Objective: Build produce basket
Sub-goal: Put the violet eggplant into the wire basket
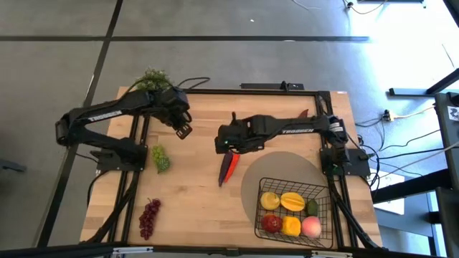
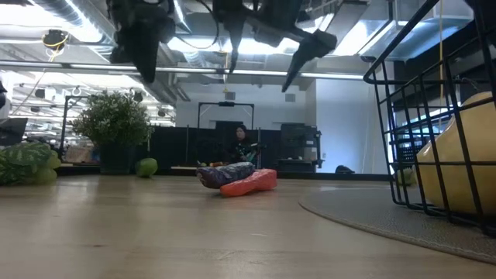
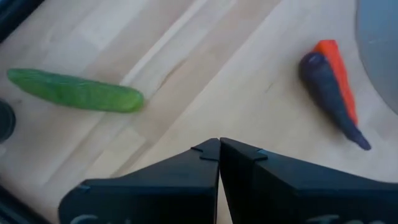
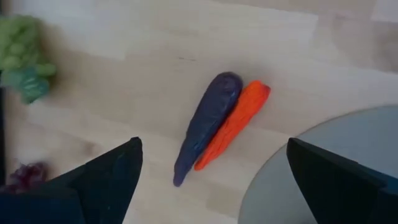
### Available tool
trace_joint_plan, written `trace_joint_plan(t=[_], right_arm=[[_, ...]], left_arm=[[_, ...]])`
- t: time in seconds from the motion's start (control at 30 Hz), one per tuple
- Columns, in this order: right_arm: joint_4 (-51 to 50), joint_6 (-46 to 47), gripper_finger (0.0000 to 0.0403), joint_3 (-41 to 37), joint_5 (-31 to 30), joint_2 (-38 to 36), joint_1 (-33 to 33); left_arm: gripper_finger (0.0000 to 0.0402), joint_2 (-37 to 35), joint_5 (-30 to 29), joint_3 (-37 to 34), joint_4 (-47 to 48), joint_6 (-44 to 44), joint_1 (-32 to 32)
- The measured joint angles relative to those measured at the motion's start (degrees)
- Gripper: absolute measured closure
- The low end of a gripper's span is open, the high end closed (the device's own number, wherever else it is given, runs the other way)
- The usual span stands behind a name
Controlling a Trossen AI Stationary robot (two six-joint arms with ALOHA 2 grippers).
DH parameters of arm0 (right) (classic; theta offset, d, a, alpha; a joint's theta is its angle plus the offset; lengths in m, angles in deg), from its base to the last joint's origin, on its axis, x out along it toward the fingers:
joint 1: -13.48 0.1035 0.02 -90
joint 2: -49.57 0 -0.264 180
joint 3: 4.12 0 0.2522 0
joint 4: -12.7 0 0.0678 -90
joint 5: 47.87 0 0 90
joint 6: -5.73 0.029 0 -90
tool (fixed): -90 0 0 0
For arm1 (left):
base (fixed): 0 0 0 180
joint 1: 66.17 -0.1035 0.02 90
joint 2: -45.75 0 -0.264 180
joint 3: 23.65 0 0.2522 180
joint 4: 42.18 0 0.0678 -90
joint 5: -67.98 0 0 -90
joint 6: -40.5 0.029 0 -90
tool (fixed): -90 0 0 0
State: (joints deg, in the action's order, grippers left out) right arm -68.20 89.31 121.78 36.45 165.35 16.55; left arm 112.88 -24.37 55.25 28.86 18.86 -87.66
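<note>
Left gripper hangs above the table around 11 o'clock from the middle, fingers pressed together and empty; its wrist view shows the tips meeting with a cucumber on the wood beyond them. I can't pick that cucumber out from above, the arm covers it. Green grapes sit at about 9 o'clock and purple grapes down at 7, near the front-left edge, with lots of bare wood between them and the centre.

Right gripper hovers dead centre, fingers spread wide, holding nothing, right over a red chili lying touching a dark purple one. From above those two show as two streaks side by side.

The basket is at 4 o'clock on a grey round mat, close to the table's front edge. Inside: lemon, mango, apple, yellow pepper, peach, plus something green that's hard to identify.
</note>
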Motion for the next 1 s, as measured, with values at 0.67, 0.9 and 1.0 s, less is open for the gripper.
trace_joint_plan(t=[0.67, 0.9, 1.0], right_arm=[[4.9, 18.6, 0.0018, 0.0, 1.2, 11.9, 2.9], [14.1, 21.2, 0.0018, 0.0, 1.2, 15.4, 2.8], [14.0, 21.9, 0.0018, 0.0, 1.2, 16.5, 2.8]], left_arm=[[0.0401, -5.4, -0.4, -0.1, -1.9, 11.7, 0.0], [0.0401, -5.4, -0.4, 0.0, -2.0, 16.8, -0.1], [0.0401, -5.4, 0.0, 0.0, -2.0, 17.7, -0.1]])
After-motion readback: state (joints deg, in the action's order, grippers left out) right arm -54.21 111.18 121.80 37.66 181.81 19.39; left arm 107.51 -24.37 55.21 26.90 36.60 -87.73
